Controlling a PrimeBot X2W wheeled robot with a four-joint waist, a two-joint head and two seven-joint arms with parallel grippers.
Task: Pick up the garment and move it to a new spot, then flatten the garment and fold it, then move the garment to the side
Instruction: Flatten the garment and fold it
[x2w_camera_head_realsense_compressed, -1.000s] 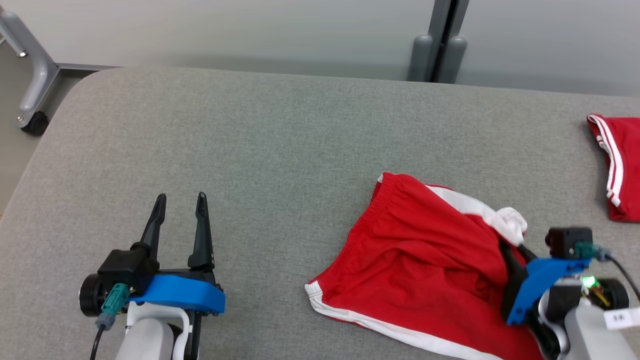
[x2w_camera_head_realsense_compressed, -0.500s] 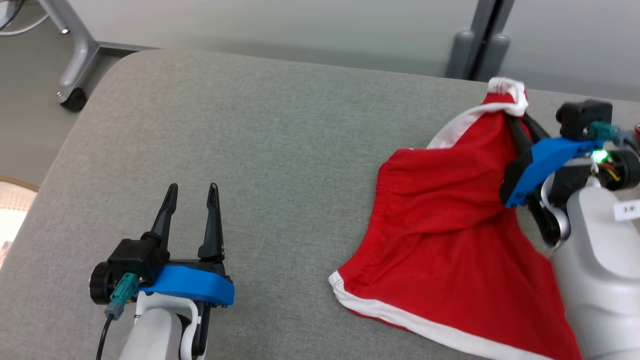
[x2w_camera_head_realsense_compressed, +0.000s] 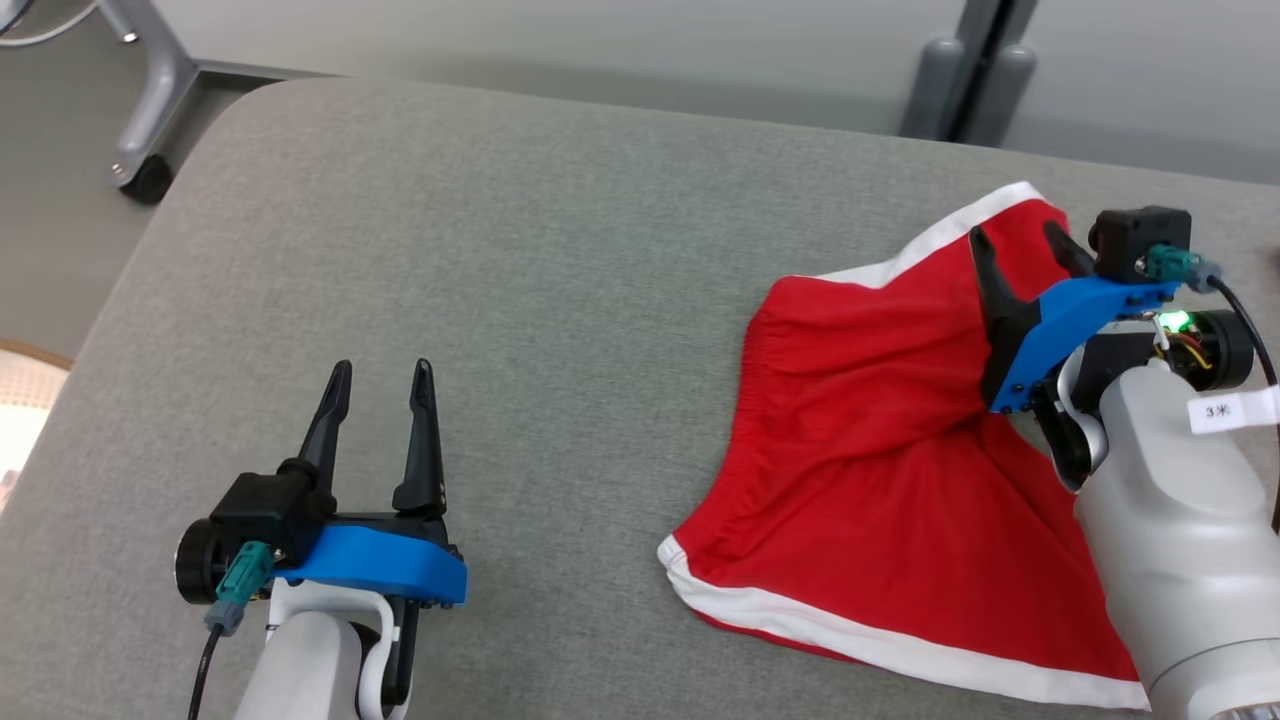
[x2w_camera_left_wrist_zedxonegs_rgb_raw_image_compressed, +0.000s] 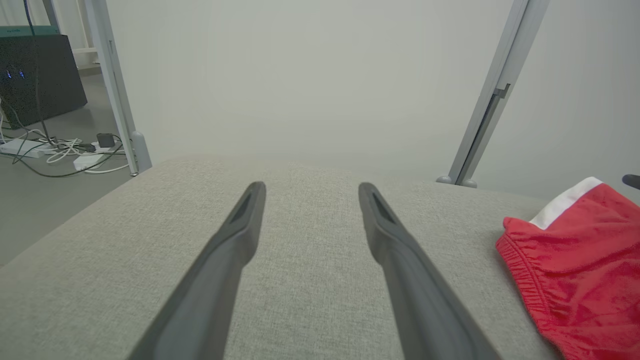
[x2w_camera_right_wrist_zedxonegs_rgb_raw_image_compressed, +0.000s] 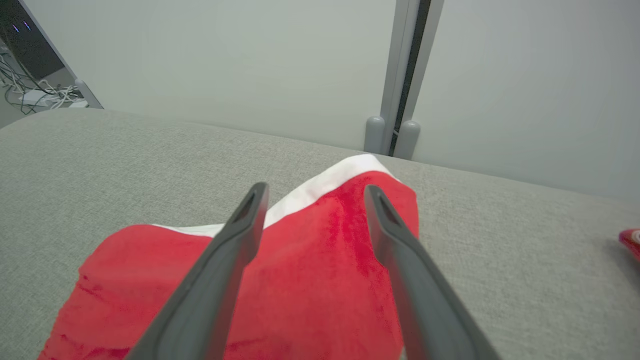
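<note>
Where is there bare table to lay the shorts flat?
Bare: the grey table between the left gripper and the red shorts, up to its far edge. Crowded: the right side, where the shorts spread beneath the right gripper.

White forearms (x2w_camera_head_realsense_compressed: 1170, 560), blue brackets (x2w_camera_head_realsense_compressed: 380, 575), dark pincer fingers (x2w_camera_head_realsense_compressed: 421, 440).

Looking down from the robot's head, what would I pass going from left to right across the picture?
Wheel → left gripper → shorts
</note>
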